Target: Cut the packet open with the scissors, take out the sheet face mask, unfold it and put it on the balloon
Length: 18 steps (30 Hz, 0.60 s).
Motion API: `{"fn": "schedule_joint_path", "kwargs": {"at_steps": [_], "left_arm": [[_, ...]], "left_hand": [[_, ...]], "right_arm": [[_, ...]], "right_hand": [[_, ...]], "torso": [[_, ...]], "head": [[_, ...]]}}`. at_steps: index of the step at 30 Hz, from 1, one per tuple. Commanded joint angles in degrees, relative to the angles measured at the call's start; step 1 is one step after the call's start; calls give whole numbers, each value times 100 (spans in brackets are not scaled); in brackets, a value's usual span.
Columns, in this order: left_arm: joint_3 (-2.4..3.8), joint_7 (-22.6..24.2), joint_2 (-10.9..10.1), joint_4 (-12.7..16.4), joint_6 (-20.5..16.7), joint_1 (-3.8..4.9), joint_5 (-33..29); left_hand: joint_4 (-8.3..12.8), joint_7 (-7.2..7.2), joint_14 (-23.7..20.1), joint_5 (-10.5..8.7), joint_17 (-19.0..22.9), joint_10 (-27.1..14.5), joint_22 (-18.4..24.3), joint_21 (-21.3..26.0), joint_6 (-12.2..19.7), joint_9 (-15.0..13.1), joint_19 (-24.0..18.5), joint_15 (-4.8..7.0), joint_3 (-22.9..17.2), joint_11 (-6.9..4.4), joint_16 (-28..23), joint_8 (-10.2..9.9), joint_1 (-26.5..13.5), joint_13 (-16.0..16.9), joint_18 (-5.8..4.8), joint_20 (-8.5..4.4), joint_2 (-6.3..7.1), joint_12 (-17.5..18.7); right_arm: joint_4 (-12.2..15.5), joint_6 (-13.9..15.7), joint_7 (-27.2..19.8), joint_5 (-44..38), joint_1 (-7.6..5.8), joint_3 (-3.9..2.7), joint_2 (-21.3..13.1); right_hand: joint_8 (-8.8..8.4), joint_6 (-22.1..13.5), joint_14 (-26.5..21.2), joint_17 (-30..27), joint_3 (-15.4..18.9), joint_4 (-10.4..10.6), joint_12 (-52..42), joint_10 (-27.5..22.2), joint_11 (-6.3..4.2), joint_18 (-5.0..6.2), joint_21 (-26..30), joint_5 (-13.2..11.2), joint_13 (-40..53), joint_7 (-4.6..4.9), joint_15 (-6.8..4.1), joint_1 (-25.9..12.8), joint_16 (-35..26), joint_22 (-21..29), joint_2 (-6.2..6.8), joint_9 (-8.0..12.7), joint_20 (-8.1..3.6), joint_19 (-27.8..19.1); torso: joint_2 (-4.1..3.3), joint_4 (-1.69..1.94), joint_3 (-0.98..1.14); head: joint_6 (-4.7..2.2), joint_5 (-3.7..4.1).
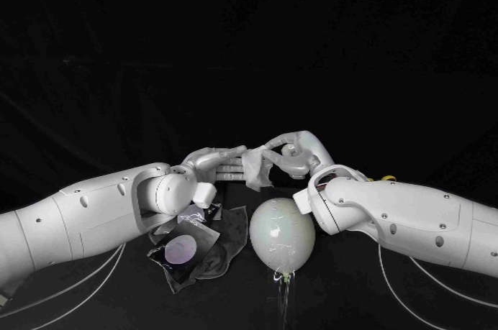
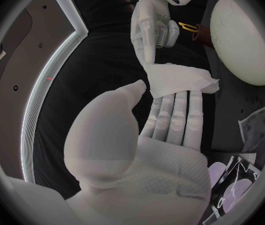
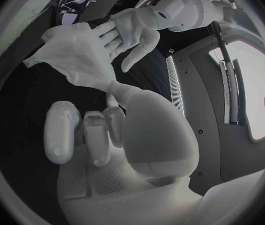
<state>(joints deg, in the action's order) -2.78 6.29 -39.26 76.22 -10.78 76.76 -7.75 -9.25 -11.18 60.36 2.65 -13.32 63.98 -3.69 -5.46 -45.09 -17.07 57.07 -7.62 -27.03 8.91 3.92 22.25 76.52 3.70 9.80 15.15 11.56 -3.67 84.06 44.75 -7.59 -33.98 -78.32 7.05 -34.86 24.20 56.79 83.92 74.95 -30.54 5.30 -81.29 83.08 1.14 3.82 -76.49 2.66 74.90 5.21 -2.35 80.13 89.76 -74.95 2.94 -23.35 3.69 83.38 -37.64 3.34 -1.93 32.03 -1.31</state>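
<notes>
Sheet mask [image 1: 257,170]: white, bunched and only partly spread. It is held up between the two hands, on the far side of the balloon and not touching it.
Left hand [image 1: 213,163]: fingers straight and side by side, palm turned toward the other hand. The mask drapes across the fingertips and the thumb is clear of it, so this hand does not grip it.
Right hand [image 1: 296,149]: faces the left hand. In the left wrist view its fingers point down onto the mask's upper edge and touch it. It grips the mask.
Balloon [image 1: 282,233]: pale, lying on its side on the black table [image 1: 352,294], neck toward the robot, just beside the right wrist.
Packet [image 1: 185,247]: dark, crumpled, torn open, with a pale purple round patch. It lies on the table just beside the balloon, under the left wrist.
</notes>
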Motion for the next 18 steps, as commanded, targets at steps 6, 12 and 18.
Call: {"fn": "schedule_joint_path", "kwargs": {"at_steps": [6,12,18], "left_arm": [[-23,83,42,-63,129,7,42],[-51,79,63,-92,195,5,42],[-86,54,92,-142,274,-6,39]], "left_hand": [[-24,-29,-170,16,29,-18,-2,160,-114,21,-366,-13,116,13,-11,-56,98,1,24,127,-18,-23],[-54,-38,-201,16,34,-40,-7,164,-118,29,-414,-21,158,25,-10,-71,78,-2,23,134,-13,-14],[-252,-67,-278,15,47,-138,-14,161,-88,54,-529,-52,352,60,-8,-129,-104,-6,5,144,-22,2]], "right_arm": [[49,23,-96,-2,-28,-19,-10],[51,37,-102,-2,-48,-25,-1],[27,40,-107,-1,-66,-33,28]], "right_hand": [[141,20,608,1505,-40,-8,-28,211,-60,-94,-32,13,812,-36,-46,-6,24,-1126,-67,-336,-19,13],[143,19,608,1505,-42,-9,-29,212,-60,-94,-31,14,813,-36,-46,-9,24,-1125,-66,-337,-19,13],[145,18,608,1505,-46,-12,-28,212,-60,-96,-38,14,812,-36,-46,-12,24,-1127,-64,-339,-20,16]], "torso": [[-1,1,1],[0,1,1],[1,2,1]], "head": [[-17,6],[-41,7],[-48,8]]}}
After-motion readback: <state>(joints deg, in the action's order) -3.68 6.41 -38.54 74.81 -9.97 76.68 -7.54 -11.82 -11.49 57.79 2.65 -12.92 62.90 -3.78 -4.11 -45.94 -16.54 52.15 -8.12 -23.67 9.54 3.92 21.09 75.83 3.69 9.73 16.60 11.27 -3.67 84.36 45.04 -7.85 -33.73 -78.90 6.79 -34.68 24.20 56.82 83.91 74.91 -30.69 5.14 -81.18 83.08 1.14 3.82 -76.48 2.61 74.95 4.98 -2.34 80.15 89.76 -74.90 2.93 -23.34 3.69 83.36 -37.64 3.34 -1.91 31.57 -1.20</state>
